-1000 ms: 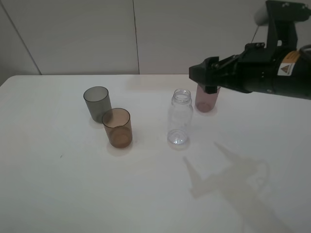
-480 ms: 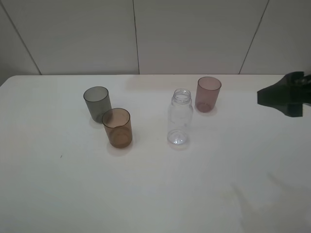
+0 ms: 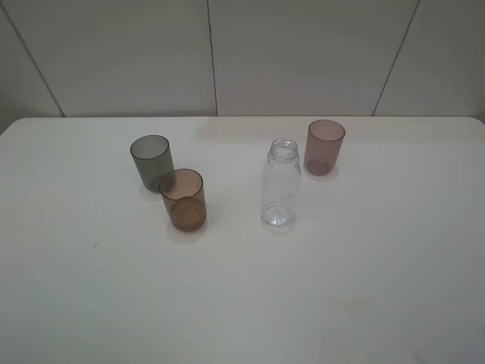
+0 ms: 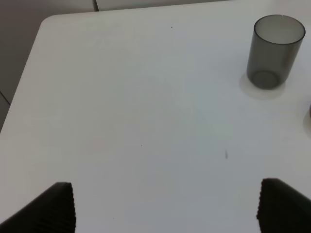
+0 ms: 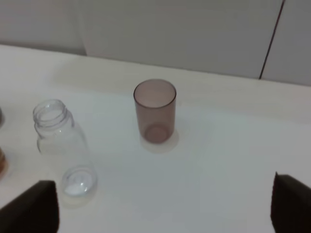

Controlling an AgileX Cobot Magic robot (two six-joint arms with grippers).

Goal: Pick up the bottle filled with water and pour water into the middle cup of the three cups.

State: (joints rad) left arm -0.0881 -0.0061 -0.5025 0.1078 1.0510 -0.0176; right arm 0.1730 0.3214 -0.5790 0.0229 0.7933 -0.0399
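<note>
The clear capless bottle (image 3: 281, 186) stands upright at the middle of the white table; it also shows in the right wrist view (image 5: 60, 141). Any water in it is too faint to tell. The amber-brown middle cup (image 3: 183, 199) stands left of it, just in front of the smoky grey cup (image 3: 151, 161), which also shows in the left wrist view (image 4: 274, 51). The mauve-pink cup (image 3: 324, 146) stands behind the bottle to the right, also in the right wrist view (image 5: 155, 111). My left gripper (image 4: 165, 208) and right gripper (image 5: 165, 208) are open and empty, far from everything. Neither arm shows in the exterior view.
The white table (image 3: 227, 303) carries only the three cups and the bottle. A grey panelled wall (image 3: 212, 53) runs behind its far edge. The table's far left corner (image 4: 46, 22) shows in the left wrist view.
The right arm, which hung over the pink cup a second ago, has drawn back to the right and left the exterior view. Bottle and cups have not moved.
</note>
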